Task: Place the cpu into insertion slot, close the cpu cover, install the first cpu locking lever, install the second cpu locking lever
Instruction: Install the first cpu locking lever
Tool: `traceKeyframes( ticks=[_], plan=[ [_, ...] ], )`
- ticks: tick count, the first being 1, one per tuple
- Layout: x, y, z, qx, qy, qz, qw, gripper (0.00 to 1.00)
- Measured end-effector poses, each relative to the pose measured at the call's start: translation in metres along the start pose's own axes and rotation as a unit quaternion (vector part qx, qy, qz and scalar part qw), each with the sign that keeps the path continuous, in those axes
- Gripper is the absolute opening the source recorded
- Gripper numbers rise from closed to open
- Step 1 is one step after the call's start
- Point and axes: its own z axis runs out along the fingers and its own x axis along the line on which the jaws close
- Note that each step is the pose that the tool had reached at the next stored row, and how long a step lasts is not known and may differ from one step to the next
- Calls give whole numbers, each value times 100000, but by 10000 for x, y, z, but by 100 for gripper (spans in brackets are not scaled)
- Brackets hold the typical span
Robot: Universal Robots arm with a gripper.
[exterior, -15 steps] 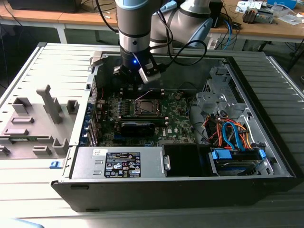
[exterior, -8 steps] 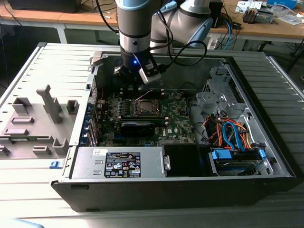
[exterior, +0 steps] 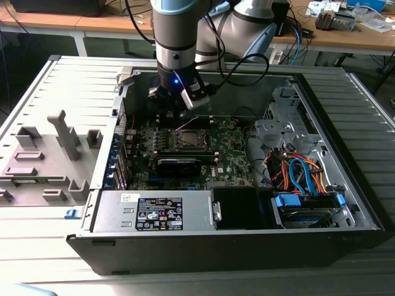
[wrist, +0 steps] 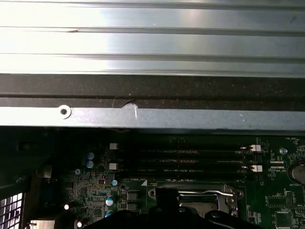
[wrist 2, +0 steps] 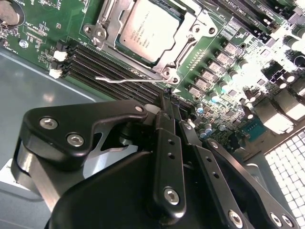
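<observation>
CPU: the cpu (wrist 2: 148, 29) sits seated in the insertion slot (exterior: 187, 139), silvery top showing, on the green motherboard (exterior: 231, 154) inside the open computer case (exterior: 345, 203).
Cover: the cpu cover (wrist 2: 187, 44) lies down as a metal frame around the chip's edges; from these views it looks lowered rather than raised.
Lever: one thin wire locking lever (wrist 2: 125, 79) slants up from the socket's corner out over the memory slots (wrist 2: 102, 64), its long axis at an angle to them, its hooked end free and apparently not tucked under a catch.
Gripper: the gripper (wrist 2: 167, 98) has its black fingers pressed together with nothing between them, the tips just beside the lever's inner end.
Relation: in the second wrist view, the lever lies just ahead of the fingertips, socket beyond it.
Arm pose: in the exterior view the arm (exterior: 179, 37) comes straight down, wrist vertical, over the socket's far side.
</observation>
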Motion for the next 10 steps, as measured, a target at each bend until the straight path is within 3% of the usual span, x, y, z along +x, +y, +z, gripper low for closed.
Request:
traceKeyframes(
  ticks=[10],
  plan=[
    [-19, -3, 18, 66, 3, 2, 100000, 11]
  ],
)
